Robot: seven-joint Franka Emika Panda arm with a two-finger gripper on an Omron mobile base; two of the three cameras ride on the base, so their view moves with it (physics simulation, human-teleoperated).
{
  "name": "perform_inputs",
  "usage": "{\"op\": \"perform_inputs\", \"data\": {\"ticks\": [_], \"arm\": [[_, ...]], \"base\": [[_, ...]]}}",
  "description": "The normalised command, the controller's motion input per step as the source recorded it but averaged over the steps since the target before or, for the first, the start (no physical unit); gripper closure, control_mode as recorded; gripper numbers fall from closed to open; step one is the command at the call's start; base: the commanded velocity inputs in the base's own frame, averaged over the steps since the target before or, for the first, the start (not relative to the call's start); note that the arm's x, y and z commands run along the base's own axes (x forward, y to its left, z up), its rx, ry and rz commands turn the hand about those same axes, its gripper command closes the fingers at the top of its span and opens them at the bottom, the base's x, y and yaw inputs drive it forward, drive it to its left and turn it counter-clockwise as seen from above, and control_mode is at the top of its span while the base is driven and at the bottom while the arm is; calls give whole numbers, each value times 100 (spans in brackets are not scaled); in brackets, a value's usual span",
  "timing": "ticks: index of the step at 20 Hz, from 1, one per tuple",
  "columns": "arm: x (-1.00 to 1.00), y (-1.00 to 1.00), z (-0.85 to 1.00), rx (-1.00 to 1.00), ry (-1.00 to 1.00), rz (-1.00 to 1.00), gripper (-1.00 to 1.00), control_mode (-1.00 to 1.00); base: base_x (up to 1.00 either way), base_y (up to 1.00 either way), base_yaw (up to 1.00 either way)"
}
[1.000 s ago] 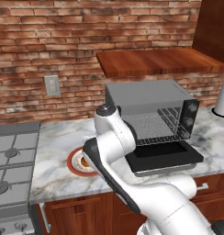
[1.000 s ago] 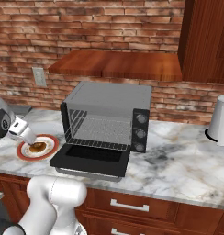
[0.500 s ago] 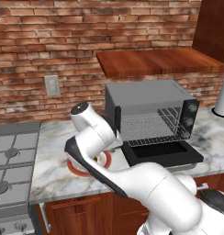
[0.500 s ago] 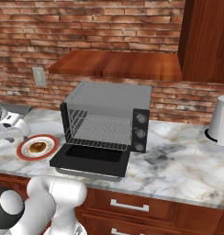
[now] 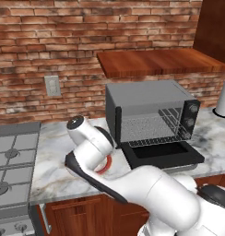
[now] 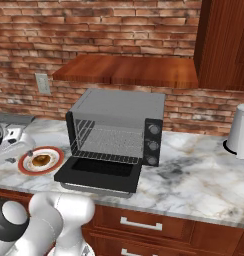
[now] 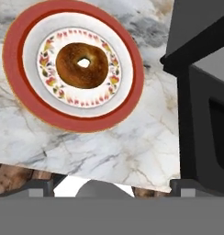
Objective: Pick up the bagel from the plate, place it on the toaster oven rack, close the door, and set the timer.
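The bagel (image 7: 81, 64) lies in the middle of the plate (image 7: 22, 92), a white plate with a red-orange rim on the marble counter. My gripper (image 7: 114, 187) hangs open above the counter's front edge, short of the plate, with nothing between its tips. From the right base view, the gripper (image 6: 21, 150) hovers just left of the plate (image 6: 54, 162) and the bagel (image 6: 40, 160). The toaster oven (image 6: 119, 117) stands right of the plate, its door (image 6: 99, 173) folded down flat and the toaster oven rack (image 6: 114, 142) showing inside. My arm hides most of the plate (image 5: 106, 166) in the left base view.
A gas stove (image 5: 13, 156) lies left of the counter. A white paper towel roll (image 6: 240, 132) stands far right. A wooden shelf (image 6: 129, 70) hangs over the oven. The open door's dark edge (image 7: 201, 114) sits close to the plate's right side.
My arm has swung left and bent lower over the plate, and the hand has dropped slightly beside it. The jaws stay open; bagel, plate and oven have not moved.
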Motion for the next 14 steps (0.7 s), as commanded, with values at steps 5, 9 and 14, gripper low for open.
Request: {"op": "perform_inputs", "data": {"ticks": [5, 9, 14], "arm": [[18, 0, -26, 5, -4, 26, -100, -100], [33, 2, -1, 0, 0, 16, -100, -100], [30, 21, 0, 0, 0, 8, -100, -100]], "base": [[0, 0, 0], [0, 0, 0], [0, 0, 0]]}}
